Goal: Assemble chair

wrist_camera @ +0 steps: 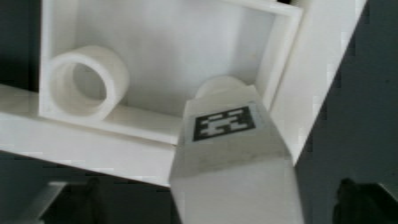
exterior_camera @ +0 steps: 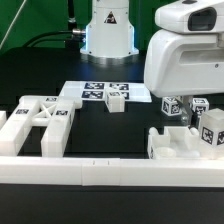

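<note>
my claw is released. the chair parts (exterior_camera: pixel 207 128) lie loose around the marker board (exterior_camera: pixel 92 90): 1 flat tagged piece (exterior_camera: pixel 42 118) at the exterior view's left of it, notched blocks (exterior_camera: pixel 170 140) at the exterior view's right, 1 small block (exterior_camera: pixel 115 101) at its near edge.

Arm shell (exterior_camera: pixel 185 55): large, smooth, glossy white casing with rounded corners and soft grey shading along its underside.
Shell seam (exterior_camera: pixel 190 28): a narrow dark groove across the casing near its upper edge.
Base column (exterior_camera: pixel 108 25): white and rounded, with a small dark mark on its front.
Base light (exterior_camera: pixel 100 42): a pale blue glow around the column's foot.
Cables (exterior_camera: pixel 40 42): thin dark leads curving out from the column's side.
</note>
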`<state>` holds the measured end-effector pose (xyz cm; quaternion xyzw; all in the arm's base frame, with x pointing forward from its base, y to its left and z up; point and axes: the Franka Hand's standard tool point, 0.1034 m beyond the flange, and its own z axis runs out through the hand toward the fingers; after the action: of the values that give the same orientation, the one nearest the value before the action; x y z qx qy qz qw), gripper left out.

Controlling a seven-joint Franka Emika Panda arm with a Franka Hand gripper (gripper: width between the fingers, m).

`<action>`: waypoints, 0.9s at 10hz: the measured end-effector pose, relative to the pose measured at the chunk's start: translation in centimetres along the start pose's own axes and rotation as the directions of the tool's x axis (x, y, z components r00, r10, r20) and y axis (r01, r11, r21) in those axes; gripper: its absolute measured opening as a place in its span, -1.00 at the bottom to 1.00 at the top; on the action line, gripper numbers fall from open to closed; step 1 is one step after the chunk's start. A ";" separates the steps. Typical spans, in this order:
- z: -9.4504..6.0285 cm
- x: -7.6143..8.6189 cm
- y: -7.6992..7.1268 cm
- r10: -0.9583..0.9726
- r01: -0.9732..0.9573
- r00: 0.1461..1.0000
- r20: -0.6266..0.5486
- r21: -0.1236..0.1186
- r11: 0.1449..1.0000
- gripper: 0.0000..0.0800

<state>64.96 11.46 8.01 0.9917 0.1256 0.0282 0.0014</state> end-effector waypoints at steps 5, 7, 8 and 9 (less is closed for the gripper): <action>0.0 0.0 0.0 0.029 -0.029 1.000 -0.001 0.000 1.000 -0.29; 0.0 0.2 0.0 0.181 -0.180 0.984 -0.007 0.023 0.983 -0.29; 0.0 0.2 -0.1 0.281 -0.281 0.960 -0.006 0.024 0.959 -0.29; 0.0 0.2 -0.1 0.362 -0.361 0.932 -0.005 0.024 0.932 -0.29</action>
<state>65.09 11.64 8.05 0.9977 -0.0586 0.0311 -0.0155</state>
